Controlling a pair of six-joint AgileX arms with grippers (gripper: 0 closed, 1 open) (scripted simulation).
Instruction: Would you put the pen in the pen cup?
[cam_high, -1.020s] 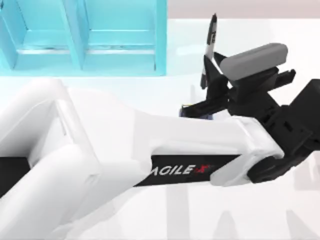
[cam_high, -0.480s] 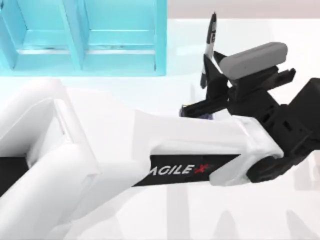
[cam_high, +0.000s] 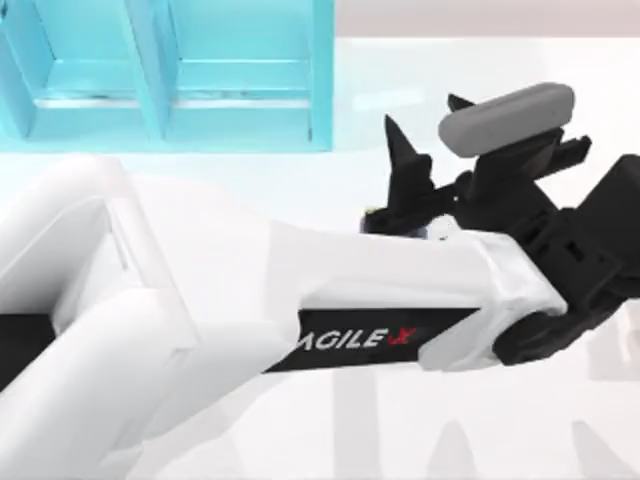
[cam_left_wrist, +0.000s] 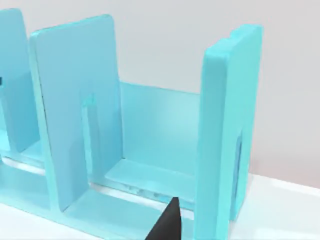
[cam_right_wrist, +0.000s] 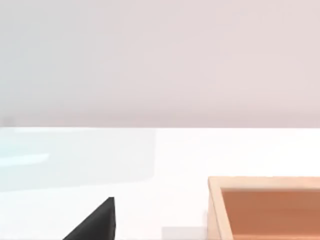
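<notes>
Although the left arm's white forearm covers much of the white table (cam_high: 330, 440), the left gripper (cam_high: 425, 125) is plain enough from above: its two black fingers (cam_high: 402, 160) are spread apart with nothing between them, pointing toward the far edge, just to the right of the large turquoise shelf unit (cam_high: 200, 90). Directly beneath the wrist peeps a sliver of the small blue-violet square pen cup with its gold rim (cam_high: 430, 233), though so little of it is exposed that I would not swear to its outline.

Where the thin black-and-white pen lies I cannot tell. My guess is that it stands inside the cup, hidden under the wrist (the empty fingers sit right above it, which fits). If so, the task looks about finished, and what counts next is that the cup sits straight below the fingers, so the gripper should rise vertically rather than sweep sideways and knock the rim.

Across the table the right arm is parked, its wrist camera looking toward a shallow orange-brown wooden tray (cam_right_wrist: 260, 200).
</notes>
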